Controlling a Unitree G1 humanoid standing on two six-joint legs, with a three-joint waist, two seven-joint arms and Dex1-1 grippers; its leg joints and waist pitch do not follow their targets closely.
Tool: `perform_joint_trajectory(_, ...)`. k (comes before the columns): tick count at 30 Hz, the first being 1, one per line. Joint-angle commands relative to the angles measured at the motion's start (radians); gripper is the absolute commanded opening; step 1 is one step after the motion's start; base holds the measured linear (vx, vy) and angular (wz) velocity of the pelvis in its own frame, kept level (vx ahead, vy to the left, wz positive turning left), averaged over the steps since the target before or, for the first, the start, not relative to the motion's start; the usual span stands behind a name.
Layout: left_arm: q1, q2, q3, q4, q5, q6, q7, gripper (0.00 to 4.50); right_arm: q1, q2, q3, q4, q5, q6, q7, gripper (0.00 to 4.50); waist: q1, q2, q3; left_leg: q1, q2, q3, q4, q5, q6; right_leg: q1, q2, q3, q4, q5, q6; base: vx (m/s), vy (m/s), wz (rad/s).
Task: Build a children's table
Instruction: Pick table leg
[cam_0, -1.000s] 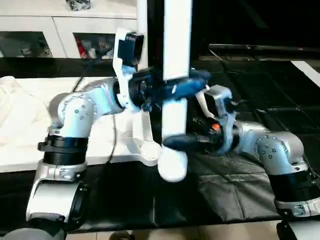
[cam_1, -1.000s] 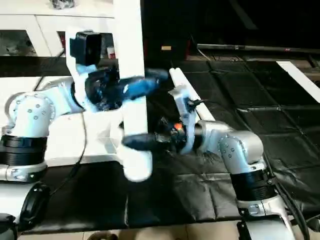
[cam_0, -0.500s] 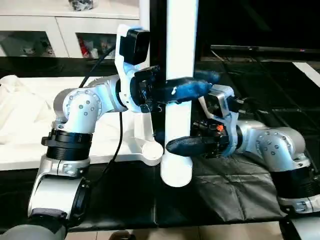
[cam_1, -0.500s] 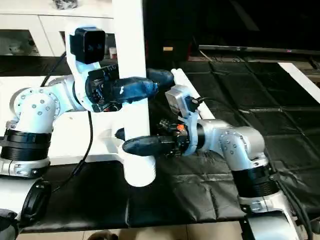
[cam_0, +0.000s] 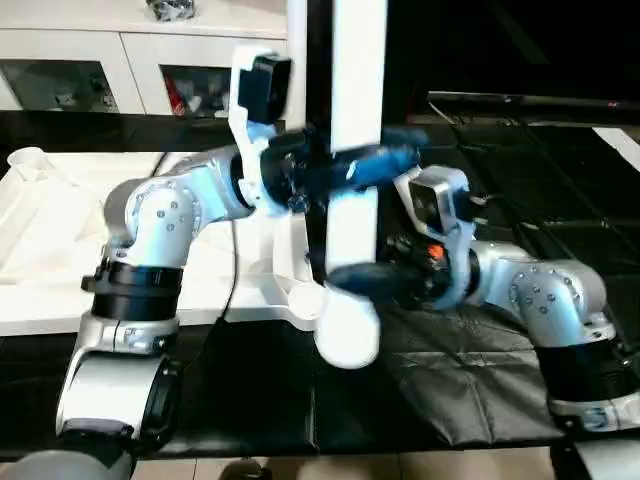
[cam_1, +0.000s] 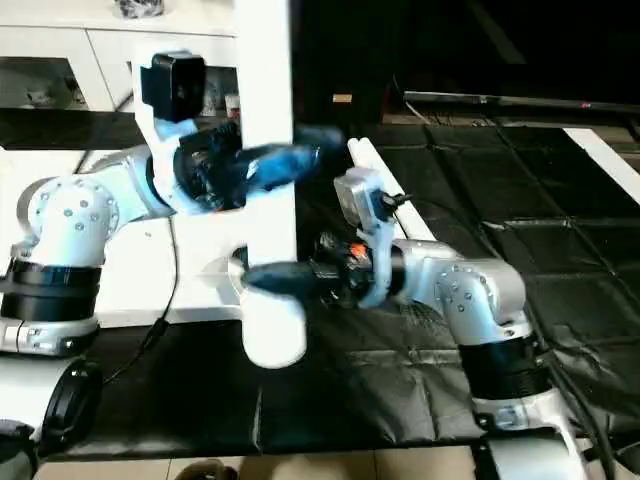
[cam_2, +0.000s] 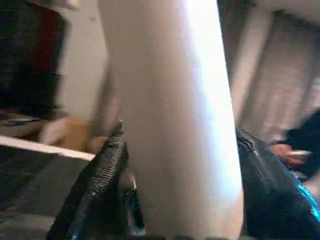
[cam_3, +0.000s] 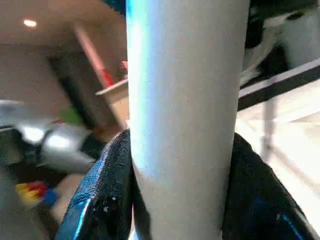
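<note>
White plastic is what both grippers are closed on: a long table leg (cam_0: 352, 190) stands upright between the robot's arms, its rounded lower end hanging just above the dark work table covering; the left gripper (cam_0: 345, 168) pinches it higher up, one black finger (cam_2: 102, 170) pressed to each side of the tube; the right gripper (cam_0: 365, 280) clamps it lower down, near the rounded end, its fingers (cam_3: 107, 195) likewise squeezed against the two sides of the leg. The table top (cam_0: 60, 260) lies flat to the robot's left, a broad white slab; a round corner socket (cam_0: 303, 298) at its near corner sits just beside the leg's lower end, though I cannot tell whether they touch; a second white leg (cam_0: 296, 60) rises upright close behind the held one. A black cable (cam_0: 232, 270) droops from the left wrist across the slab; a black camera box (cam_0: 260, 82) rides on top of that wrist. The work table under all this is spread with black sheeting (cam_1: 520, 200), creased and wrinkled near the right arm; farther back to the right a pale strip (cam_1: 600, 155) crosses it at an angle. Along the far wall on the left stands a white cabinet (cam_0: 110, 45) with glass doors, small items dimly visible behind the glass; the room behind the leg is dark.
</note>
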Motion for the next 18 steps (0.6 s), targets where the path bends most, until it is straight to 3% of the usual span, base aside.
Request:
perform_joint_trajectory(1,0.002,-0.011,0.022,0.001,0.070,-0.033,0.131,2.90,-0.007,0.008,-0.015,0.001,-0.056,-0.056,-0.061,1.91,-0.004,0.001,-0.085,0.014,0.032,-0.008,-0.062,-0.127,-0.034,0.057,-0.076,0.046,-0.075,-0.211,-0.138,0.000,0.000,0.00)
perform_joint_trajectory(5,-0.003,-0.046,0.118,0.012,0.088,-0.009,0.373,2.90,-0.027,0.033,-0.028,0.035,-0.150,-0.138,-0.206,1.91,-0.006,-0.005,-0.086,0.013,0.028,-0.006,-0.059,-0.113,-0.034,0.060,-0.077,0.047,-0.073,-0.194,-0.141,0.000,0.000,0.00)
perform_joint_trajectory(8,0.003,-0.074,0.146,-0.007,0.076,0.022,0.471,2.73,-0.029,0.037,-0.019,0.035,-0.174,-0.163,-0.232,1.90,-0.007,-0.002,-0.086,0.013,0.026,-0.005,-0.058,-0.112,-0.022,0.060,-0.074,0.047,-0.072,-0.189,-0.142,0.000,0.000,0.00)
perform_joint_trajectory(10,0.001,-0.090,0.145,-0.014,0.077,0.023,0.495,2.63,-0.028,0.038,-0.013,0.029,-0.182,-0.168,-0.235,1.90,-0.006,-0.001,-0.087,0.013,0.028,-0.006,-0.059,-0.104,-0.014,0.060,-0.074,0.046,-0.071,-0.174,-0.145,0.000,0.000,0.00)
perform_joint_trajectory(11,0.001,-0.095,0.142,-0.019,0.078,0.022,0.502,2.53,-0.028,0.038,-0.010,0.027,-0.186,-0.171,-0.237,1.89,-0.007,-0.011,-0.087,0.012,0.028,-0.004,-0.059,-0.101,-0.009,0.061,-0.074,0.047,-0.073,-0.169,-0.145,0.000,0.000,0.00)
perform_joint_trajectory(12,-0.001,-0.099,0.140,-0.019,0.083,0.018,0.511,2.53,-0.028,0.039,-0.009,0.026,-0.189,-0.172,-0.239,1.89,-0.004,-0.006,-0.088,0.013,0.029,-0.006,-0.058,-0.096,-0.007,0.060,-0.075,0.047,-0.069,-0.156,-0.152,0.000,0.000,0.00)
perform_joint_trajectory(18,-0.014,-0.125,0.138,-0.022,0.107,0.003,0.590,2.06,-0.024,0.055,-0.007,0.028,-0.205,-0.190,-0.267,1.89,-0.005,-0.004,-0.084,0.012,0.027,-0.005,-0.059,-0.108,-0.003,0.060,-0.075,0.047,-0.074,-0.183,-0.140,0.000,0.000,0.00)
